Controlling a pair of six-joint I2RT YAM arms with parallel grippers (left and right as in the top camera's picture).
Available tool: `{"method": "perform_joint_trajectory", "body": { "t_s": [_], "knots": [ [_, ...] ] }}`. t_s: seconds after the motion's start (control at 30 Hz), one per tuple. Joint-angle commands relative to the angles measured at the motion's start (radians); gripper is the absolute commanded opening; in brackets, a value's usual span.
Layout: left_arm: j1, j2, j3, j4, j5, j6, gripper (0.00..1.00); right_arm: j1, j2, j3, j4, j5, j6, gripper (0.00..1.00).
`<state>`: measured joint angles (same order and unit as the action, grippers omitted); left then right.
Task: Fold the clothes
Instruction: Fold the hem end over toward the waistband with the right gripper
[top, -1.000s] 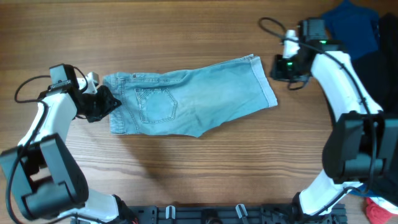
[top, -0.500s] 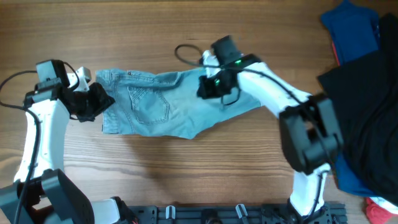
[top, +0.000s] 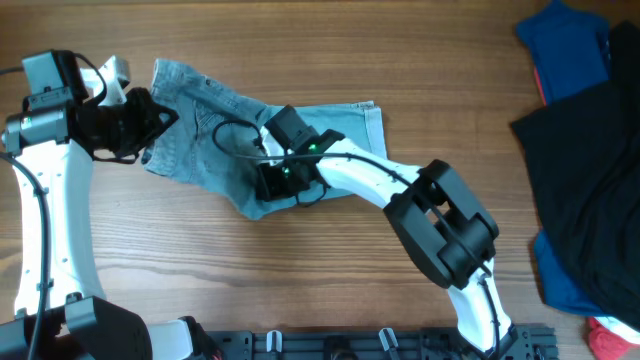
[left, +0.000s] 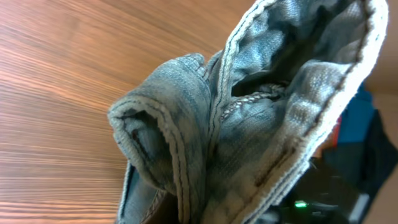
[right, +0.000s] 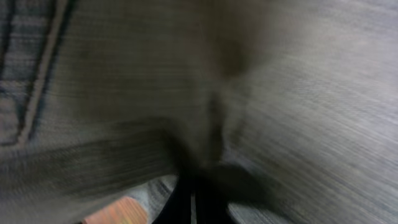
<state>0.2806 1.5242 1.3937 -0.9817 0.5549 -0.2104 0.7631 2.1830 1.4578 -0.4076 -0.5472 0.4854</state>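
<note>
The light blue denim shorts (top: 190, 150) lie crumpled at the left centre of the table, partly folded over themselves. My left gripper (top: 145, 118) is shut on their left end and holds it raised; bunched denim (left: 261, 124) fills the left wrist view and hides the fingers. My right gripper (top: 270, 185) is down on the shorts near their front edge, shut on a fold of denim. The right wrist view is blurred, showing denim (right: 280, 81) and dark fingertips (right: 193, 199) pressed together.
A large black garment (top: 590, 160) and a royal-blue garment (top: 565, 45) lie at the right edge. A small red thing (top: 610, 340) sits at the bottom right corner. The right arm stretches across the table's middle (top: 400, 185).
My right gripper has swept from the far right to the left, moving over the shorts to their middle, with the leg end still flat at the right. My left gripper has lifted the waist end up and back.
</note>
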Motion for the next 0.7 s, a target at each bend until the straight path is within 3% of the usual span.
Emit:
{"method": "perform_joint_trajectory", "body": {
  "t_s": [0.0,0.33,0.43,0.67],
  "knots": [
    [-0.048,-0.029,0.047,0.0,0.126,-0.068,0.04,0.029,0.034,0.013,0.057,-0.005,0.079,0.04],
    [-0.169,-0.028,0.047,-0.002,0.125,-0.113,0.04,0.035,0.033,0.013,0.1,0.006,0.094,0.04],
    [-0.187,-0.028,0.047,-0.016,0.065,-0.112,0.04,0.003,-0.022,0.013,0.011,0.042,0.033,0.04],
    [-0.187,-0.028,0.047,-0.029,0.034,-0.108,0.04,-0.18,-0.292,0.014,-0.291,0.414,-0.036,0.04]
  ]
}}
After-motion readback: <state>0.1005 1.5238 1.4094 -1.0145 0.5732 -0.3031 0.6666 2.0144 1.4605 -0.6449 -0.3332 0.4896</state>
